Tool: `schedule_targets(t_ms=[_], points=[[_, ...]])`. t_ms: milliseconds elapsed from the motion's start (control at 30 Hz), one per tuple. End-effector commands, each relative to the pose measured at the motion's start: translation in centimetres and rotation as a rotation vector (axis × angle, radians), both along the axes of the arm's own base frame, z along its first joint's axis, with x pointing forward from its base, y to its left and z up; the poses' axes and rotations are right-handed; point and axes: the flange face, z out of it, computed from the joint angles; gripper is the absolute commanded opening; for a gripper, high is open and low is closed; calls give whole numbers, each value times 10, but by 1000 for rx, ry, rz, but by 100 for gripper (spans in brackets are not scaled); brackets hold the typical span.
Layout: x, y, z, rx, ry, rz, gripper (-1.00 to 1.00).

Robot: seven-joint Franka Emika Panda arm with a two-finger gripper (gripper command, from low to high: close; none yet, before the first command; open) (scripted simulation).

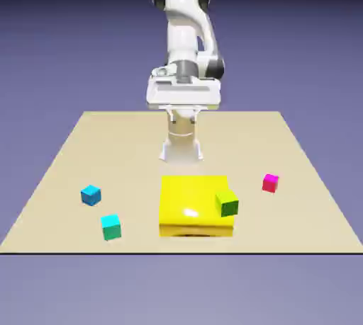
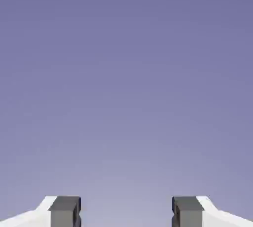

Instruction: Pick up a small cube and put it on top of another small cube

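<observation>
The bench (image 1: 64,154) is tan and carries everything, with the arm standing folded at its far edge. The biggest thing on it is a yellow block (image 1: 186,204), near the middle toward the near edge; it is too large to count as a small cube, so it is best treated as an obstacle. Resting on top of it, near its right edge, is a green cube (image 1: 227,204). A magenta cube (image 1: 270,183) sits just right of that, apart from it. On the exterior view's left, well apart from the block, lie a blue cube (image 1: 91,195) and, nearer the edge, a teal cube (image 1: 110,226)

The pincer (image 2: 126,212) is spread wide and holds nothing; its view takes in only the backdrop, so it is aimed away from the bench

The step in hand looks like the first reach. The blue and teal cubes seem the soundest pair: both lie flat, close together, with free space around them. To do it well, tip the hand downward, centre over one cube, turn the fingers (image 2: 64,211) square to its faces, then descend straight. The green cube near the block's edge would likely slip
</observation>
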Motion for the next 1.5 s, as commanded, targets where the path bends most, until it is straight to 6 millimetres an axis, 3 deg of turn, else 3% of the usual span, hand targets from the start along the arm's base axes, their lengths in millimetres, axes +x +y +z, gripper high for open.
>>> schedule_targets(t_ms=[0, 133, 300, 467, 667, 700, 900, 933, 967, 1000, 1200, 1333, 1467], points=[[5, -18, -11, 58, 42, -81, 0], [14, -89, -60, 279, 198, -416, 0], [-1, -175, -125, 529, 359, -862, 0], [-42, -254, -189, 750, 477, -1330, 0], [-117, -329, -254, 970, 547, -1891, 0], [-117, -329, -254, 970, 547, -1891, 0], [-111, -321, -322, 970, 547, -1891, 0], [-111, -321, -323, 970, 547, -1891, 0], [-111, -321, -323, 970, 547, -1891, -100], [-111, -321, -323, 970, 547, -1891, -100], [-116, -329, -254, 970, 547, -1891, -100], [-25, -299, -234, 764, 709, -1440, -100], [57, -250, -209, 536, 826, -1001, -100]])
